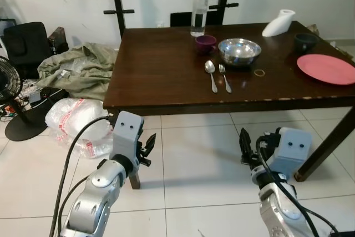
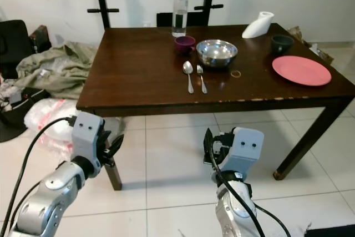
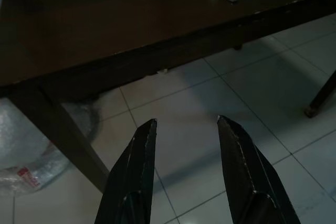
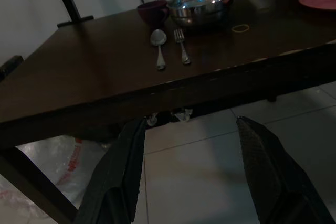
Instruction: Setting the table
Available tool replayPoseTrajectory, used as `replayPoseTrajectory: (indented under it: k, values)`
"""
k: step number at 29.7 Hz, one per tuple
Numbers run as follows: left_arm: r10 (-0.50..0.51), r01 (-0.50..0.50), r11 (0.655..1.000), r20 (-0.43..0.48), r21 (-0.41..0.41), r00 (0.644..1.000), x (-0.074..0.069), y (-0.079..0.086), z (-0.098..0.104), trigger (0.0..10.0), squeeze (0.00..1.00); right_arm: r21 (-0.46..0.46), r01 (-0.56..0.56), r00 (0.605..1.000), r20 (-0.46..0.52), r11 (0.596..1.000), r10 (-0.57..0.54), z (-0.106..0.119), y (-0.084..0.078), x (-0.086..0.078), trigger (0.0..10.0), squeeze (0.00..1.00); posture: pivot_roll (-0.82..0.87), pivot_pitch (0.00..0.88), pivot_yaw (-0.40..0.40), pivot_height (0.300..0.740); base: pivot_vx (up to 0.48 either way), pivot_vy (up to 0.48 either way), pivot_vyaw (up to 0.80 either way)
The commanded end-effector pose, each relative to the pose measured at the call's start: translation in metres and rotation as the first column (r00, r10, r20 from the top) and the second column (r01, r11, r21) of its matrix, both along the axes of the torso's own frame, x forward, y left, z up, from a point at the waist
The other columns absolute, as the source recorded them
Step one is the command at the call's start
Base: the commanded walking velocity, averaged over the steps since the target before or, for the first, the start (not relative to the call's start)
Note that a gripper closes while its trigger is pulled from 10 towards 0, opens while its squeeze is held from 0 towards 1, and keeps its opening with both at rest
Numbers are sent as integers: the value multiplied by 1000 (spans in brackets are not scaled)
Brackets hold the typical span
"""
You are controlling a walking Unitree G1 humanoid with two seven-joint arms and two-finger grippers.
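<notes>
A dark wooden table (image 1: 161, 76) stands ahead of me. On it lie a spoon (image 1: 211, 74) and a fork (image 1: 224, 77) side by side, in front of a steel bowl (image 1: 239, 51). A purple cup (image 1: 206, 43), a clear water bottle (image 1: 199, 10), a dark bowl (image 1: 305, 41), a red plate (image 1: 326, 68), a white tipped-over object (image 1: 278, 23) and a small ring (image 1: 259, 72) are also on top. My left gripper (image 1: 147, 149) and right gripper (image 1: 248, 147) hang open and empty, low in front of the table's near edge.
Left of the table lie an olive cloth heap (image 1: 83, 67), a bubble-wrap bag (image 1: 75, 123), a black fan (image 1: 11, 95) and cables. A black chair (image 1: 25, 45) stands at far left. Table legs (image 1: 327, 142) reach down to the tiled floor (image 1: 194, 165).
</notes>
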State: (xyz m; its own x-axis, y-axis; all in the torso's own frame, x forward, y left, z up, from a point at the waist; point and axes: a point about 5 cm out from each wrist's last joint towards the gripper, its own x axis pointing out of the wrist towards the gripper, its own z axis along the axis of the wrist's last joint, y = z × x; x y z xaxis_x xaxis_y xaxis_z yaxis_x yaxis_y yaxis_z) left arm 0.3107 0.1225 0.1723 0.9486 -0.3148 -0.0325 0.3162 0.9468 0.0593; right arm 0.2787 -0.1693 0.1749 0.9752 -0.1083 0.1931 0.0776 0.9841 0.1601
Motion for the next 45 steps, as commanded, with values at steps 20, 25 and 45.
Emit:
replayPoseTrajectory:
  k: [20,25,45]
  values:
    - [33,-32,999,-44,17,998,1,5,-9,10000,0,-17,-54,998,-30,998,53,-5,7,-2,10000,0,-3,137,121,740,0,0,486]
    - [34,-33,999,-45,17,998,1,4,-9,10000,0,-17,-54,998,-31,998,54,-5,7,-2,10000,0,-2,136,121,740,0,0,783]
    - [55,-54,998,-51,26,997,1,6,-12,10000,0,-25,-62,998,-28,998,61,-4,8,-1,10000,0,0,131,120,740,0,0,784]
